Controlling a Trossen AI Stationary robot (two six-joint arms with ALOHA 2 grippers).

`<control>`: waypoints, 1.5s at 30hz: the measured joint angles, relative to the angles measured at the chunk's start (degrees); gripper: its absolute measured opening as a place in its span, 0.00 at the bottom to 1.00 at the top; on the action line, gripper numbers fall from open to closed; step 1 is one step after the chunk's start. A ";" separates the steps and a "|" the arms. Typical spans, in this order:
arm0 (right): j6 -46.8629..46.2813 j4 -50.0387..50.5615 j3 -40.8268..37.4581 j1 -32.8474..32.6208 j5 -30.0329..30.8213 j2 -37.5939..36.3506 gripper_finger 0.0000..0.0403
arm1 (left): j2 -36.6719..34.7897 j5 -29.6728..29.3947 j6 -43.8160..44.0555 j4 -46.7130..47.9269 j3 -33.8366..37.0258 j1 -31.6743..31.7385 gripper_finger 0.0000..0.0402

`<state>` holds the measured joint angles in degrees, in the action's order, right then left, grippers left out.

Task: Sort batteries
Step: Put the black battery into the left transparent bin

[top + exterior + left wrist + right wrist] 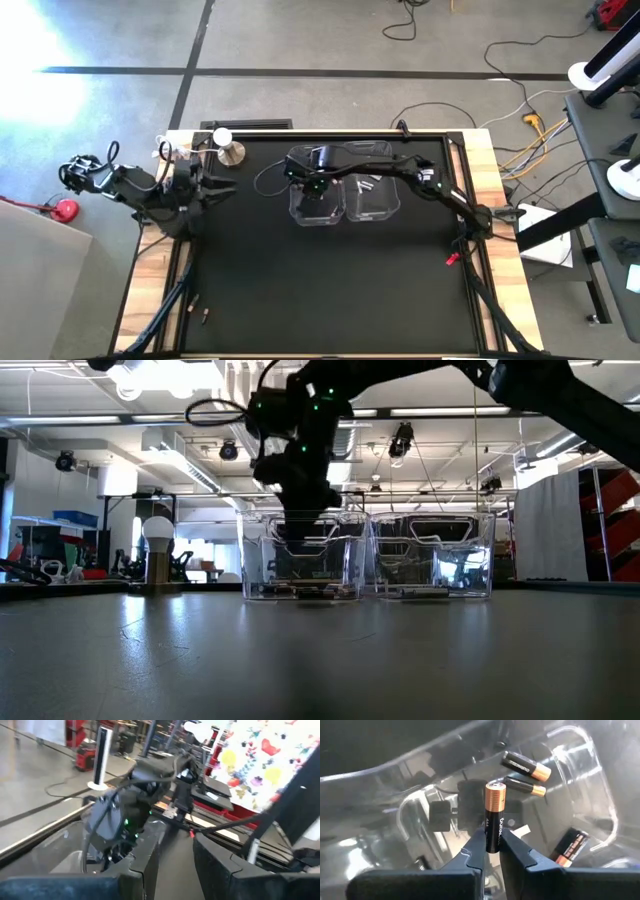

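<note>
- Copper-topped battery (495,817) stands pinched between the right gripper (491,845) fingers, over the left clear bin (316,205).
- Drop it low, clear of the walls.
- Left gripper (175,862) waits part-open at the table's edge.
</note>
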<state>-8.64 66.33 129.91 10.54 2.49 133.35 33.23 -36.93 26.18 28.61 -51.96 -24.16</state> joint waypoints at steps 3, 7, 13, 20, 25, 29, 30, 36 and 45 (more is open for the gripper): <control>-1.41 -0.11 0.00 0.41 -0.13 1.04 0.07 | 0.04 -3.76 -0.16 0.02 0.00 0.00 0.26; -0.70 -0.22 0.00 0.92 -0.07 2.44 0.09 | 0.52 -9.26 -0.18 0.01 0.00 0.02 0.26; -0.57 0.24 -0.13 1.51 -1.09 4.47 0.07 | 1.23 -12.00 -0.10 -1.10 0.01 0.02 0.26; -1.83 -0.07 -2.66 2.02 -1.10 4.56 0.08 | 1.11 -6.33 4.07 -1.08 0.02 -0.04 0.26; -2.25 -0.49 -4.33 2.94 -1.10 4.56 0.08 | 0.96 -2.40 8.92 2.58 0.00 -0.04 0.24; -4.60 -1.17 -4.48 3.20 -0.64 4.56 0.12 | 1.59 3.97 16.37 11.64 0.00 -0.04 0.22; -5.26 -1.73 -4.48 3.20 -0.03 4.56 0.13 | 2.01 4.52 18.30 14.88 0.00 -0.05 0.21; -6.65 -1.29 -4.55 3.11 0.48 4.31 0.27 | 7.04 7.30 30.78 29.76 1.05 -0.05 0.19; -7.72 2.38 -4.63 -1.89 12.85 -6.83 0.46 | 17.22 22.99 37.60 30.07 6.53 -5.41 0.19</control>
<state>-16.36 68.71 125.27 8.64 15.33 126.52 50.45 -13.93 63.78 58.68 -45.43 -29.57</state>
